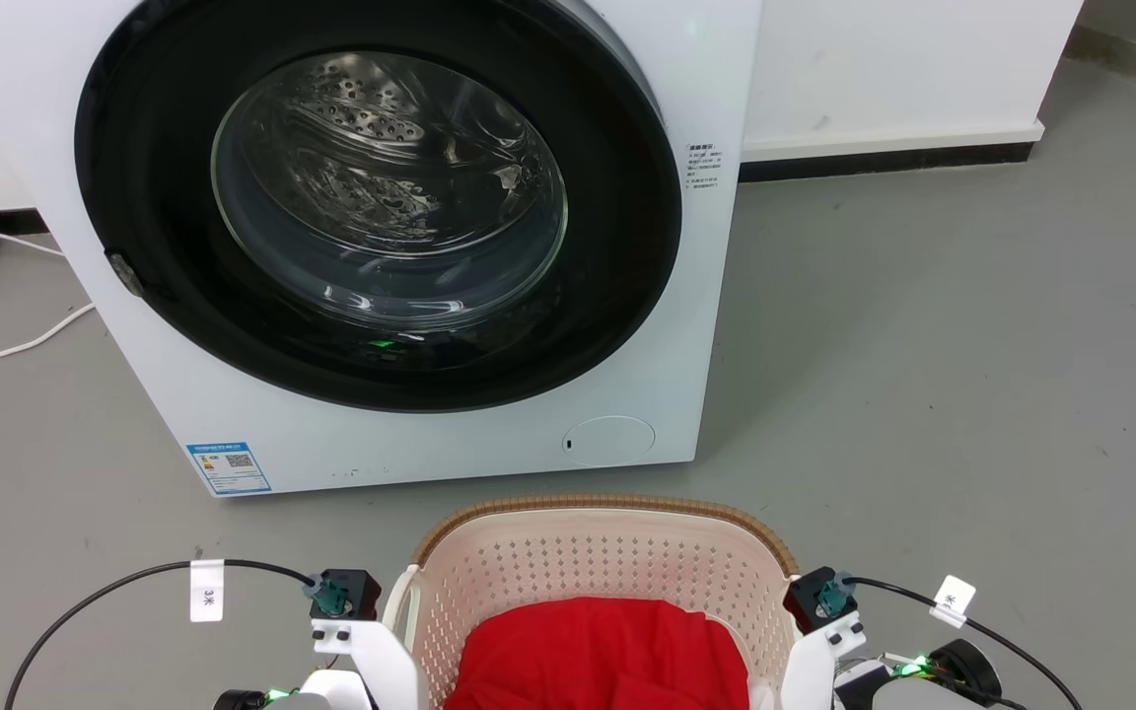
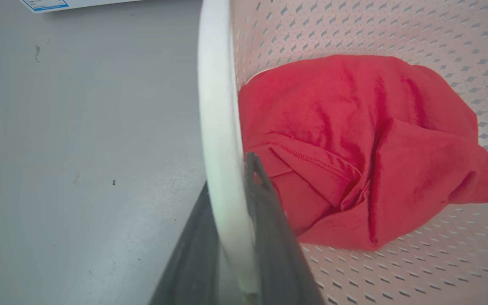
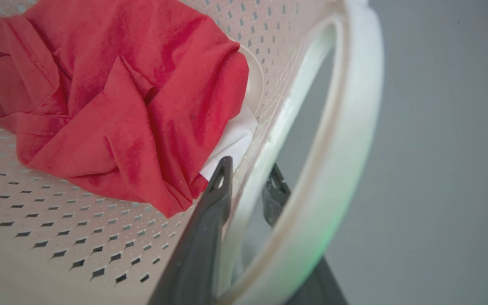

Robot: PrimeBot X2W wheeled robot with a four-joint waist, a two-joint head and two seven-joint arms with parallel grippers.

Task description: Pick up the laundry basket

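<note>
The grasp on the laundry basket (image 1: pixel 548 564) is judged to be made and the lift not yet begun. The left gripper (image 2: pixel 229 178) is pinched on the left handle (image 2: pixel 216 106), one dark finger inside and one outside. The right gripper (image 3: pixel 248 178) is clamped on the basket's wall, its outer finger passed through the opening of the right handle (image 3: pixel 350 127). The next move is judged to call for both arms to be raised together and evenly, so that the basket is kept level and neither handle is twisted from its grip. The basket is seen low between the two arms, on the floor (image 1: pixel 923 345) just before the washing machine (image 1: pixel 711 296). It is cream-white, perforated, with a brown woven-look rim, and a crumpled red garment (image 1: pixel 598 651) over a white cloth (image 3: pixel 231 142) is held in it.
</note>
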